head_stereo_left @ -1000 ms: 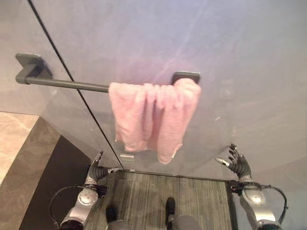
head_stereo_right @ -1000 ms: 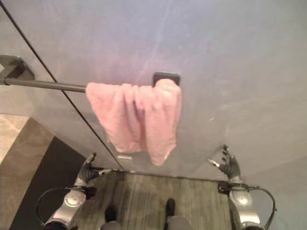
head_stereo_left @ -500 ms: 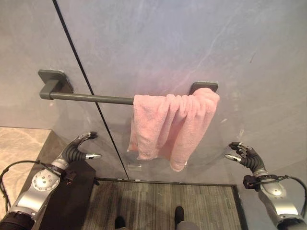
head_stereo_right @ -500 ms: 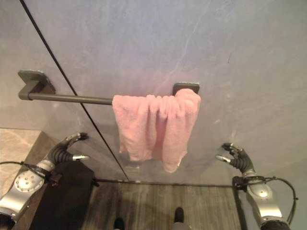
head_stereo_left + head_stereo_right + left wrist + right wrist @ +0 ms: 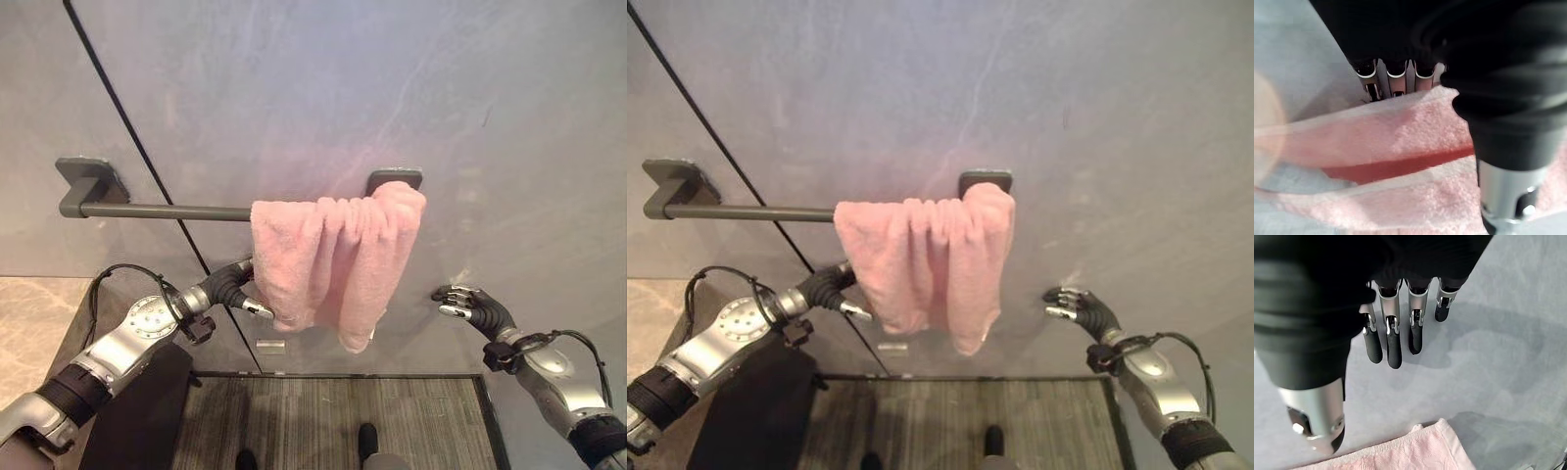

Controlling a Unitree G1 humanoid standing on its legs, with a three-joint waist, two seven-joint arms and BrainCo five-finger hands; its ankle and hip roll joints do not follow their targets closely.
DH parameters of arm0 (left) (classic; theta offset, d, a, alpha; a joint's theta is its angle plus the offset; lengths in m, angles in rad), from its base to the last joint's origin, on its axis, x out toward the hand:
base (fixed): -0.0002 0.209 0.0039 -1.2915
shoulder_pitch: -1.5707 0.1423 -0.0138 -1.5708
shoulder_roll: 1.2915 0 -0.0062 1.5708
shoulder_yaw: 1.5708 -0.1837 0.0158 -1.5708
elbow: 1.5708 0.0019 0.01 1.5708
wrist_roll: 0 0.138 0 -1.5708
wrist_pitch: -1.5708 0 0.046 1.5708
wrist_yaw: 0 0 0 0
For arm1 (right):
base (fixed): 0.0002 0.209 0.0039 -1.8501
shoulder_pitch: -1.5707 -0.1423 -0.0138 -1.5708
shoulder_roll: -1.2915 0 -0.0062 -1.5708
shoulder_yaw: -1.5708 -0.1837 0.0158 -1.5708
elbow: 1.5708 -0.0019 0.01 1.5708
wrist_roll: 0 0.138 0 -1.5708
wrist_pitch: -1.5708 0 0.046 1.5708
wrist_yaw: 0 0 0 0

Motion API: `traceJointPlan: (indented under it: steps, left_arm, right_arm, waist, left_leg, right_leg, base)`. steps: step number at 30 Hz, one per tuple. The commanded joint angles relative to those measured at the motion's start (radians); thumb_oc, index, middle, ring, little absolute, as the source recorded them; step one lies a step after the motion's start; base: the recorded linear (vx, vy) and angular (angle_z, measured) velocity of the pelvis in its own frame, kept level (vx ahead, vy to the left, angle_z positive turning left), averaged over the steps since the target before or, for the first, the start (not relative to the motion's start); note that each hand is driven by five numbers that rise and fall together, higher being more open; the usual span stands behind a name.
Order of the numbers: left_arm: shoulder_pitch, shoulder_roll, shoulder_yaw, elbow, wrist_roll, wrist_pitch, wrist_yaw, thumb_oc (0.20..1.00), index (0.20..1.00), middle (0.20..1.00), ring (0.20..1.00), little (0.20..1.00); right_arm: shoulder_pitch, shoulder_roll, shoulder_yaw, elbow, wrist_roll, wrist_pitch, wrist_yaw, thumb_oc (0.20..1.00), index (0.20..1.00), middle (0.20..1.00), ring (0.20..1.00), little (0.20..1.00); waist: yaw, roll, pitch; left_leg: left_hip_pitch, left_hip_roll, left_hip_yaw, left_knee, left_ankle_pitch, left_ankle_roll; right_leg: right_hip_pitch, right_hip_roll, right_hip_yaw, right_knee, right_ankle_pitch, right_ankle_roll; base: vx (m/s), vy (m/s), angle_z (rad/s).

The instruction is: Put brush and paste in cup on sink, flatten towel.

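Observation:
A pink towel (image 5: 333, 259) hangs bunched in folds at the right end of a dark towel bar (image 5: 157, 211) on the grey wall. My left hand (image 5: 230, 286) is at the towel's lower left edge and touches it. In the left wrist view the towel's edge (image 5: 1400, 132) lies across that hand (image 5: 1508, 122). To the right of the towel and apart from it, my right hand (image 5: 470, 304) is open with relaxed fingers (image 5: 1393, 345), close to the wall and holding nothing. The towel's corner (image 5: 1420, 450) shows beyond it.
The bar ends in a left bracket (image 5: 88, 178) and a right bracket (image 5: 395, 178). A dark seam (image 5: 127, 147) runs slantwise down the wall. A beige stone surface (image 5: 29, 313) lies at the lower left. Grey striped floor (image 5: 333, 421) is below.
The camera has shifted slightly. My left hand has risen and moved right, up to the towel's left edge. My right hand has moved a little up and leftward.

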Motion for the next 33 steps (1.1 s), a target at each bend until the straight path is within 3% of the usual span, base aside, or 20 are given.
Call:
traceJointPlan:
  steps: [1, 10, 14, 21, 22, 23, 24, 33]
  left_arm:
    - [-0.149, -0.044, 0.011, 0.029, 0.007, -0.055, 0.062, 1.0, 1.0, 1.0, 1.0, 1.0]
    - [-0.14, -0.114, 0.023, 0.04, 0.045, -0.052, 0.089, 1.0, 1.0, 1.0, 1.0, 1.0]
    - [-0.131, -0.126, 0.021, 0.048, 0.057, -0.048, 0.09, 1.0, 1.0, 1.0, 1.0, 1.0]
    - [-0.142, -0.163, 0.017, 0.073, 0.088, -0.043, 0.114, 1.0, 1.0, 1.0, 1.0, 1.0]
    - [-0.146, -0.171, 0.019, 0.076, 0.092, -0.043, 0.118, 0.2, 0.2, 0.2, 0.2, 0.2]
    - [-0.145, -0.179, 0.02, 0.081, 0.095, -0.042, 0.123, 0.2, 0.2, 0.2, 0.2, 0.2]
    - [-0.143, -0.184, 0.027, 0.078, 0.099, -0.042, 0.13, 0.2, 0.2, 0.2, 0.2, 0.2]
    - [-0.02, -0.233, 0.149, 0.032, 0.133, -0.042, 0.173, 0.2, 0.2, 0.2, 0.2, 0.2]
  right_arm:
    - [-0.301, 0.045, -0.002, -0.124, 0.044, -0.105, -0.013, 1.0, 1.0, 1.0, 1.0, 1.0]
    - [-0.404, 0.164, 0.102, -0.161, 0.16, -0.077, 0.025, 1.0, 1.0, 1.0, 1.0, 1.0]
    - [-0.445, 0.15, 0.177, -0.187, 0.165, -0.047, 0.055, 1.0, 1.0, 1.0, 1.0, 1.0]
    - [-0.484, 0.189, 0.164, -0.157, 0.102, -0.057, -0.009, 1.0, 1.0, 1.0, 1.0, 1.0]
    - [-0.486, 0.197, 0.158, -0.154, 0.094, -0.059, -0.018, 0.915, 0.915, 0.915, 0.915, 0.915]
    - [-0.491, 0.206, 0.152, -0.15, 0.085, -0.061, -0.03, 0.451, 0.451, 0.451, 0.451, 0.451]
    - [-0.491, 0.212, 0.143, -0.154, 0.078, -0.066, -0.041, 0.2, 0.2, 0.2, 0.2, 0.2]
    - [-0.36, 0.285, 0.023, -0.297, 0.077, -0.103, -0.064, 0.2, 0.2, 0.2, 0.2, 0.2]
  waist:
    - [0.032, -0.011, -0.004]
    - [0.043, -0.022, 0.003]
    - [0.05, -0.036, 0.002]
    - [0.053, -0.058, 0.003]
    - [0.053, -0.06, 0.004]
    - [0.053, -0.062, 0.004]
    - [0.054, -0.064, 0.004]
    - [0.052, -0.077, 0.001]
  left_leg:
    - [0.002, 0.003, -0.006, 0.006, 0.033, -0.011]
    - [0.004, 0.002, -0.001, 0.006, 0.024, -0.005]
    - [0.006, 0.001, 0.003, 0.006, 0.018, -0.003]
    - [0.003, -0.005, 0.003, 0.006, 0.009, 0.005]
    - [0.0, -0.005, 0.003, 0.006, 0.009, 0.006]
    - [-0.001, -0.005, 0.003, 0.006, 0.009, 0.007]
    - [-0.004, -0.006, 0.002, 0.006, 0.008, 0.008]
    - [0.0, -0.007, 0.0, 0.006, -0.001, 0.016]
  right_leg:
    - [0.054, -0.065, -0.037, 0.032, -0.01, 0.077]
    - [0.054, -0.066, -0.032, 0.022, 0.0, 0.078]
    - [0.053, -0.07, -0.034, 0.021, 0.005, 0.081]
    - [0.052, -0.074, -0.035, 0.019, 0.012, 0.084]
    - [0.05, -0.074, -0.035, 0.018, 0.013, 0.083]
    - [0.047, -0.075, -0.033, 0.017, 0.015, 0.083]
    - [0.045, -0.075, -0.033, 0.016, 0.016, 0.083]
    - [0.052, -0.076, -0.035, 0.018, 0.011, 0.082]
  base:
    - [0.0, 0.0, 0.0]
    - [0.0, 0.011, -0.04]
    - [0.0, 0.021, 0.01]
    - [0.0, 0.005, 0.0]
    - [-0.02, 0.032, 0.0]
    - [0.0, 0.0, 0.0]
    - [0.0, 0.0, 0.0]
    - [0.0, 0.0, 0.0]
